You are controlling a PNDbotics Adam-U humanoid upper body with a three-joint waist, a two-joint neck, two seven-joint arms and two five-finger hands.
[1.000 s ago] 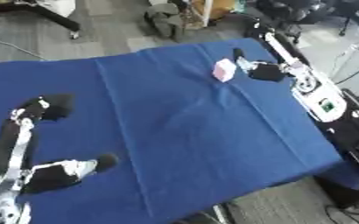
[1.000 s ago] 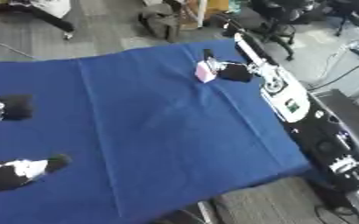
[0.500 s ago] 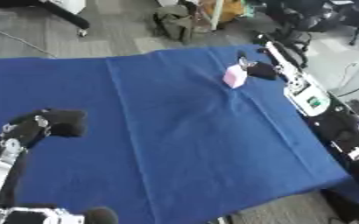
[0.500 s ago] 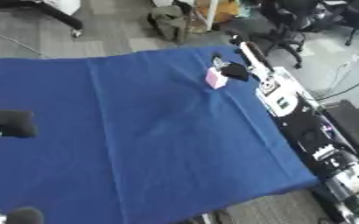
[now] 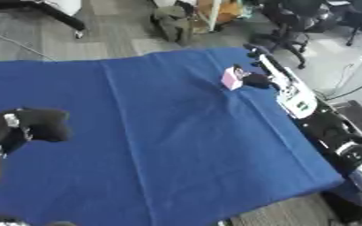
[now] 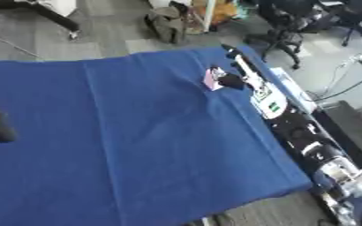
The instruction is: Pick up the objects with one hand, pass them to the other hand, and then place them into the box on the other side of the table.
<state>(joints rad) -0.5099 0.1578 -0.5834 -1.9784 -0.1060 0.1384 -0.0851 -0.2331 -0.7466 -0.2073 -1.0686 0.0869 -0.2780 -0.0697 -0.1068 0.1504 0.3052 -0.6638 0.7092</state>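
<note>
A table covered in a blue cloth [image 5: 176, 141] fills most of both views, seen from above and lying at a slant. Near its far right corner a small pink box-shaped object [image 5: 231, 79] stands on the cloth. The robot's right hand [image 5: 255, 80] is directly beside it, on its right side, and touching it. The hand is a dark shape against the pink, and whether its fingers wrap around the object or only rest against it cannot be made out.

The right arm [image 5: 296, 99] runs along the right edge of the table from the lower right corner up to that hand. It is white and black, with a small green patch on its white forearm section. The right eye view shows more of this arm, down to silver joints near the bottom right corner.

The left hand [image 5: 41, 125] appears at the left edge, over the cloth and well apart from the pink object. In the left eye view it is a black rounded form that is open and empty, with the dark forearm below it. In the right eye view only a dark blur of it shows at the left edge.

Beyond the table lies a grey floor [image 6: 99, 35] with office chairs [image 6: 292, 22] at the upper right.
</note>
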